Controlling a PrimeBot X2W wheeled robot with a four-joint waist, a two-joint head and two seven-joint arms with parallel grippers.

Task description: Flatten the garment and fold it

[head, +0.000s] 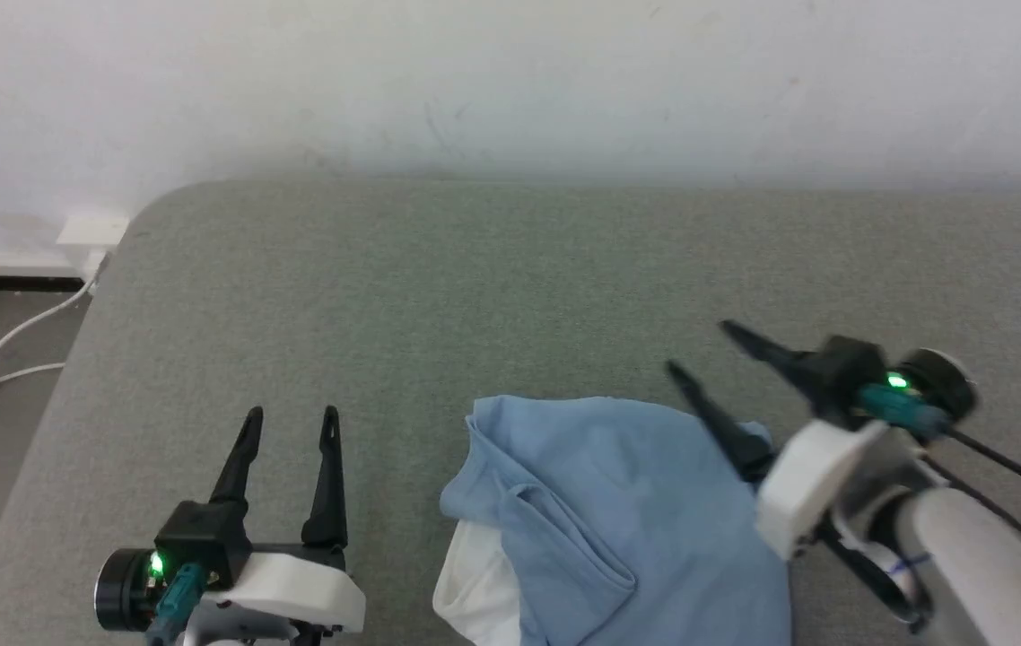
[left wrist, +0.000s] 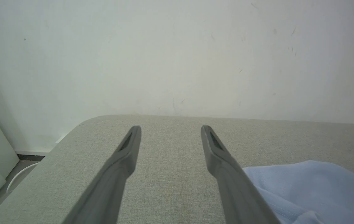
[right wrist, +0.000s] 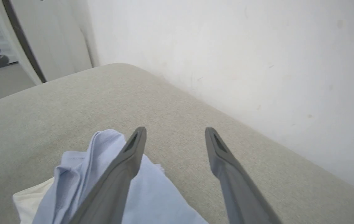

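Where the white wall (head: 510, 81) stops, a big soft grey pad (head: 475, 287) begins. Near the pad's front edge, a bit right of the middle, the garment (head: 618, 502) lies in a crumpled heap, light blue with some white cloth poking out. The right gripper (head: 697, 345) is at the heap's far right edge, its fingers spread wide, one over the cloth and one over bare pad. The left gripper (head: 292, 411) is left of the heap, not touching it, fingers spread wide too. A thin white cord (head: 17, 336) lies on the floor.

One garment (head: 636, 511); left end effector (head: 291, 414), right end effector (head: 699, 347): two.
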